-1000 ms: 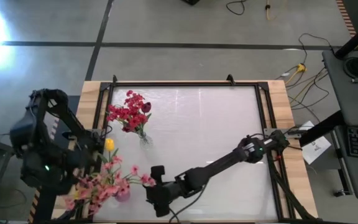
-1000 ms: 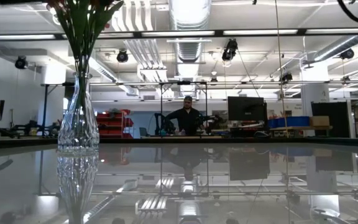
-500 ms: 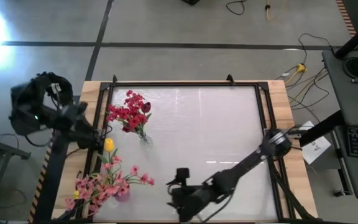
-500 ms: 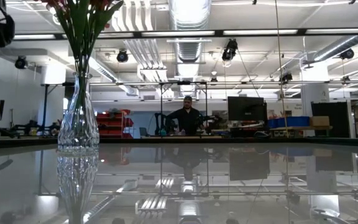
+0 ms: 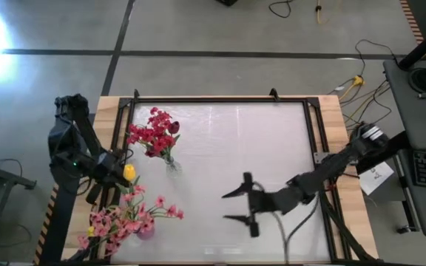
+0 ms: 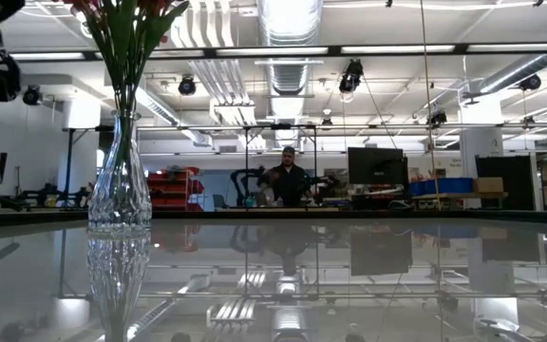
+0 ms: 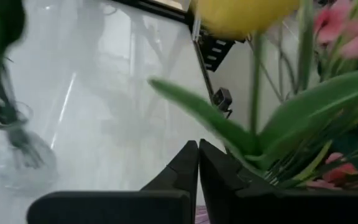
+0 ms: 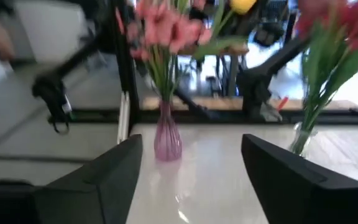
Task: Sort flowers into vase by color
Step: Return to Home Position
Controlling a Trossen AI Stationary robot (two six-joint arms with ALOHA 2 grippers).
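Red flowers (image 5: 154, 133) stand in a clear glass vase (image 5: 172, 166), which also shows at the left of the low view (image 6: 120, 180). Pink flowers (image 5: 132, 214) stand in a small pink vase (image 8: 166, 140) at the near left. A yellow tulip bud (image 5: 129, 172) rises among them on a green stem (image 7: 255, 93). My left gripper (image 5: 119, 168) is shut just beside that bud, with a green leaf (image 7: 216, 118) right past its fingertips (image 7: 197, 149). My right gripper (image 5: 237, 205) hovers open over the table's near middle, facing both vases (image 8: 191, 162). My left gripper is shut with nothing visible between its fingers. The tulip's green leaf (image 7: 235, 146) passes close by the fingertips; I cannot tell whether it touches them.
A black frame (image 5: 213, 100) runs around the white table top. A person stands at a bench (image 6: 285, 180) far behind the table. Cables (image 5: 361, 96) lie on the floor at the right.
My right gripper has drawn back from beside the pink flowers toward the table's right edge and turned about. My left arm has swung from the near left toward the far edge and back; its gripper now sits by the yellow bud. The flowers have kept still.
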